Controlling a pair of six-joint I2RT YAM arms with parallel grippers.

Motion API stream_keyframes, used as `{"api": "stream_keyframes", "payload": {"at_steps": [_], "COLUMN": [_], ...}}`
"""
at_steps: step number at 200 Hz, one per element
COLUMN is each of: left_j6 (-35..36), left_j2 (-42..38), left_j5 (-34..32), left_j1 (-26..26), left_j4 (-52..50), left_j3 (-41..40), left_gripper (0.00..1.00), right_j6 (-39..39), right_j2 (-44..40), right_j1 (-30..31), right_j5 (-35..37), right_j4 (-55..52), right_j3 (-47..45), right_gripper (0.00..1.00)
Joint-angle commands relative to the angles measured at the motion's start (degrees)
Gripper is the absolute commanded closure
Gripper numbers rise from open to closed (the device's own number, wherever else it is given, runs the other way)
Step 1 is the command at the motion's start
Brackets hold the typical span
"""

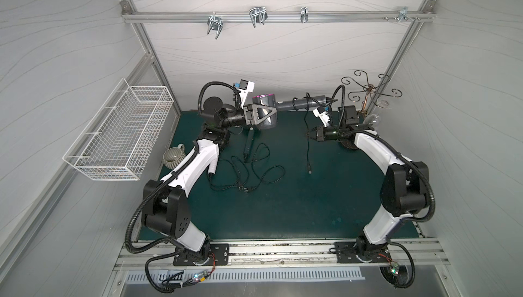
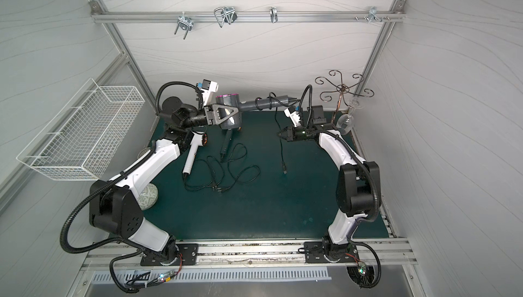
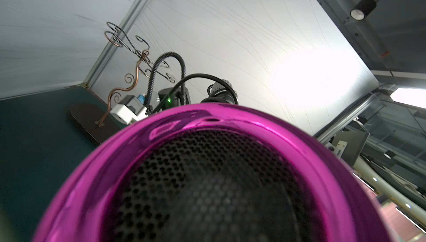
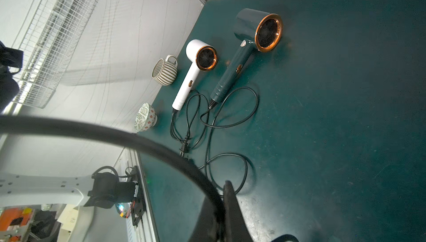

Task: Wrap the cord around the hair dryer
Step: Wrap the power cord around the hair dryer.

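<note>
The grey hair dryer (image 1: 285, 105), with a glossy magenta rear ring (image 3: 230, 116), is held clear of the tabletop (image 1: 283, 210) at its far side, with the barrel to the left and the handle pointing right. The left jaws stand apart and are clamped across the barrel. The right jaws are together, pinching the black cord (image 1: 307, 148) a little below the handle. From that pinch the rest of the cord hangs straight down to the plug (image 1: 310, 171), which lies on the mat. Near the end of the handle the cord seems to pass around it at least once, though the exact count is hard to make out. The dryer looks rigid and moderately heavy, and its smooth shell could twist in a grip, so the barrel is probably the steadiest place to hold it. The cord looks limp but springy and likely to uncoil unless kept taut, so it should be gripped close to the handle with little slack. The free plug end may swing. On the left side of the tabletop lie a white hair dryer (image 4: 198, 68) and a dark green hair dryer (image 4: 244, 51) with loose cords, beside a striped mug (image 4: 164, 71) and a patterned bowl (image 4: 146, 119). No writing can be read, and a small badge on the green one is too small to make out.
</note>
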Motion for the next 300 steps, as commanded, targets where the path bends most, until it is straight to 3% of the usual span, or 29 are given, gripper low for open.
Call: {"api": "stream_keyframes", "payload": {"at_steps": [1,46,122,231,269,300], "left_j6": [-4.81,-3.71,4.47,30.11,38.35,40.78], "left_j2": [0.57,2.9,7.48,8.31,5.57,2.27], "left_j5": [-3.41,-9.06,-13.03,-18.98,-21.8,-21.58], "left_j1": [0.83,1.86,3.75,3.84,2.4,0.42], "left_j4": [11.41,9.66,-1.33,-32.94,-42.56,-45.71], "left_j3": [3.49,3.67,5.89,7.91,6.49,1.48], "left_gripper": [1.0,1.0,1.0,1.0,1.0,1.0], "right_j6": [3.54,4.9,-6.73,-22.92,-27.79,-30.34], "right_j2": [-3.38,-7.32,-11.27,-9.03,-6.48,-4.43], "right_j1": [1.22,5.7,20.38,26.92,26.87,25.94], "right_j5": [-0.76,2.48,17.42,32.25,40.88,47.13], "right_j4": [5.38,7.6,-9.6,-43.92,-47.7,-44.51], "right_j3": [-2.4,-6.75,-1.6,29.93,38.54,43.97], "right_gripper": [1.0,1.0,1.0,1.0,1.0,1.0]}}
